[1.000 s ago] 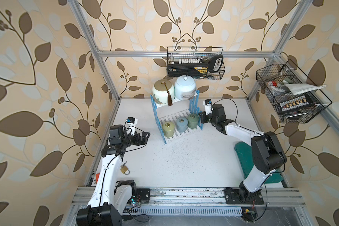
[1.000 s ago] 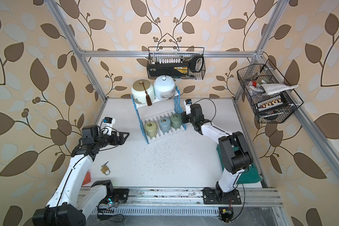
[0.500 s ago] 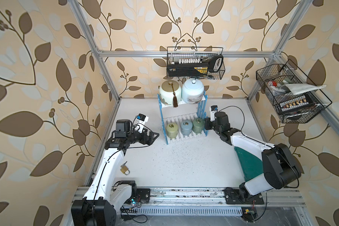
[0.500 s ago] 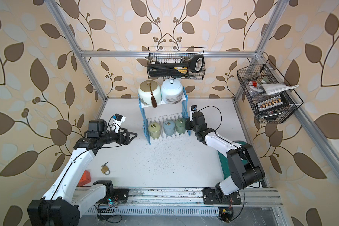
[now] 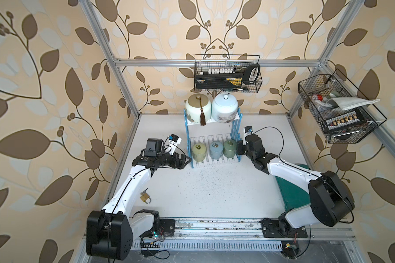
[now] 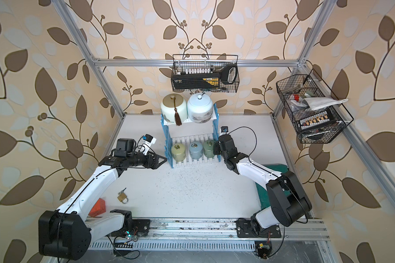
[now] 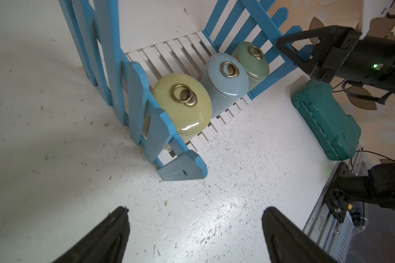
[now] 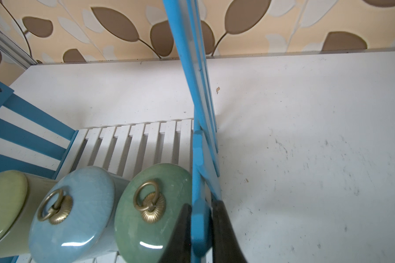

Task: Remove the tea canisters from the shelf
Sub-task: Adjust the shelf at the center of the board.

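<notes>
clamping the shelf (image 5: 212,138) by its side, right tool (image 8: 201,206) has turned it, left tool (image 7: 194,209) nearer (jaws apart)

The shelf (image 5: 211,138) holds the cream canister (image 5: 197,107) and the pale-blue canister (image 5: 225,108) side by side on its upper board. On its lower board the yellow-green canister (image 5: 198,152), grey-blue canister (image 5: 215,149) and sage-green canister (image 5: 229,147) form a row. The left gripper (image 5: 187,160) is just beside the shelf's left fence; the right gripper (image 5: 238,149) touches its right fence.
</notes>
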{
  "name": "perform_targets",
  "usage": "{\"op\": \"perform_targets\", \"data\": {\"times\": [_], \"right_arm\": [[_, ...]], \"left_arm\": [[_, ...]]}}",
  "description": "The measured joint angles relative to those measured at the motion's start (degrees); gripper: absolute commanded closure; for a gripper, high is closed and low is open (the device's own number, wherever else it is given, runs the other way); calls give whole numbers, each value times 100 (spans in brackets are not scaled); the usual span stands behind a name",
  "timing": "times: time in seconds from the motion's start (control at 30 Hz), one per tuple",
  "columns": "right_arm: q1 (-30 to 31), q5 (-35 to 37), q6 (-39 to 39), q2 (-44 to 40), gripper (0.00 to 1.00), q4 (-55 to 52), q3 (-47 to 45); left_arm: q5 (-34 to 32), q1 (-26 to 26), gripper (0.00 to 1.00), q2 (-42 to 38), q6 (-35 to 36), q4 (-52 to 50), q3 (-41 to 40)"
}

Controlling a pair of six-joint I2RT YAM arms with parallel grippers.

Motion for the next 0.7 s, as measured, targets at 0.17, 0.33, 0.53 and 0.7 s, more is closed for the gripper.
{"op": "perform_targets", "data": {"times": [0.17, 0.33, 0.53, 0.7], "right_arm": [[87, 122, 87, -11, 100, -4, -22], [131, 190, 140, -13, 98, -4, -31], [138, 201, 142, -13, 96, -2, -31], [149, 245, 245, 9, 94, 24, -26]], "left_arm": [[-153, -87, 26, 343, -109, 92, -2], [-343, -120, 43, 651, -127, 146, 37], [-651, -120, 57, 857, -92, 94, 223], [-767, -125, 57, 1021, -74, 52, 404]]}}
